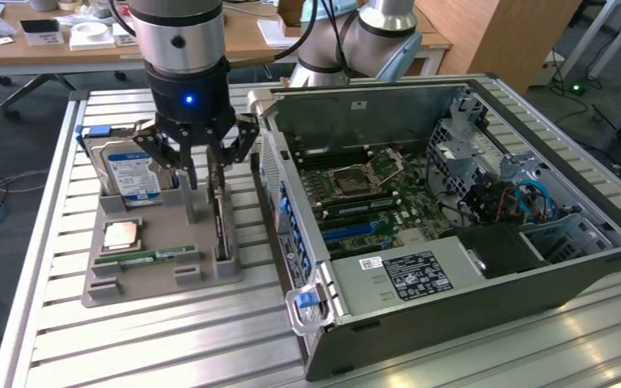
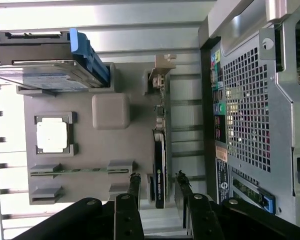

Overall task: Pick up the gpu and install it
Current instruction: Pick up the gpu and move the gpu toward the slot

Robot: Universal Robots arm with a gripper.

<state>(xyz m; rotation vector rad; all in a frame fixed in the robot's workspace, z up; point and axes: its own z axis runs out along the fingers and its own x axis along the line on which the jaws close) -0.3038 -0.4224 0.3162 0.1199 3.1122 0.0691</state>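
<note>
Gripper [image 2: 157, 179] hovered over gpu [image 2: 160, 155] in parts tray [image 2: 90, 145].
Jaws stood apart, one finger either side of the upright card, not clamped; computer case [image 2: 250, 100] beside tray.

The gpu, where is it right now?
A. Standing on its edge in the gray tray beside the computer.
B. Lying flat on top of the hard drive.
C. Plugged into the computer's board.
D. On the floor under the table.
A: the gpu stands on edge in a slot of the gray tray, with the open end effector straddling it.
</note>
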